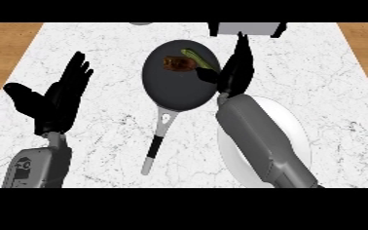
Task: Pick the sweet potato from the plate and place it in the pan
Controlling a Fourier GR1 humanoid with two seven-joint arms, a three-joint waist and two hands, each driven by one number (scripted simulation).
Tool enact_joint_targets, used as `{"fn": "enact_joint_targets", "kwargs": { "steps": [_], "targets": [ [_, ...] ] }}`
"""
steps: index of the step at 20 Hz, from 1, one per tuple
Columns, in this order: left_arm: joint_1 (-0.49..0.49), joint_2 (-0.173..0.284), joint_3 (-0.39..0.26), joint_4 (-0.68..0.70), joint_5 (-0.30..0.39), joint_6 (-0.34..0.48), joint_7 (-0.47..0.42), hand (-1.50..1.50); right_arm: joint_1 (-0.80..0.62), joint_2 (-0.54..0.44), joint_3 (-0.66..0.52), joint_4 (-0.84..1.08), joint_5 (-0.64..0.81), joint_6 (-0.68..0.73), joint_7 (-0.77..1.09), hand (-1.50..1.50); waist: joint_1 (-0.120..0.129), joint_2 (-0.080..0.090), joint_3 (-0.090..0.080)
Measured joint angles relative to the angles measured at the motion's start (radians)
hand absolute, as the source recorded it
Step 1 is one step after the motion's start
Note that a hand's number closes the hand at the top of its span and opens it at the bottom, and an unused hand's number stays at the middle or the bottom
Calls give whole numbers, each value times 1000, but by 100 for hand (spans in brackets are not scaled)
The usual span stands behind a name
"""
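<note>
— Progress on the task?
— Nearly done, judging by the layout. Reddish-brown lumpy sweet potato (178, 64) lying inside the round dark-grey metal pan (169, 90), toward the far side, just beside a green elongated vegetable (198, 58) also in the pan. Round white plate (293, 126) at near right, bare where visible, though partly covered by the grey right forearm (262, 141).
— And the right hand (236, 70)?
— Over the pan's right rim, black fingers straight and pointing away, thumb (206, 74) out toward the pan's middle. Holding nothing; clear of the sweet potato.
— Anything left?
— Probably only pulling the arm back clear of the pan.
— Left hand (54, 100)?
— Resting open at the left of the view, fingers up, well apart from the pan.
— Surface and surroundings?
— White marble-patterned counter top (108, 141) with grey veins; wooden strips (18, 39) at both far corners. Pan's grey handle with black grip (155, 143) pointing toward the near edge. A grey boxy object (248, 28) at the far edge, cut off, impossible to identify.
</note>
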Motion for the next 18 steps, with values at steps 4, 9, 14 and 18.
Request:
{"fn": "enact_joint_targets", "kwargs": {
  "steps": [4, 9, 14, 18],
  "targets": [
    [37, 15, 21, -23, 15, -10, 0, 0, 162, 0, 56, -194, -47, -73, -68, -150, -25, -8, 0],
    [47, 5, 21, -39, 8, 9, 5, 0, 384, -15, 174, -483, -102, -127, -149, -150, -42, -10, -1],
    [69, 0, 9, -68, -3, 13, 15, 0, 626, -50, 267, -715, -67, -151, -218, -150, -41, -8, -1],
    [65, 4, 15, -78, 3, 6, 29, 0, 756, -44, 286, -811, -9, -143, -248, -150, -36, -5, -1]
  ]
}}
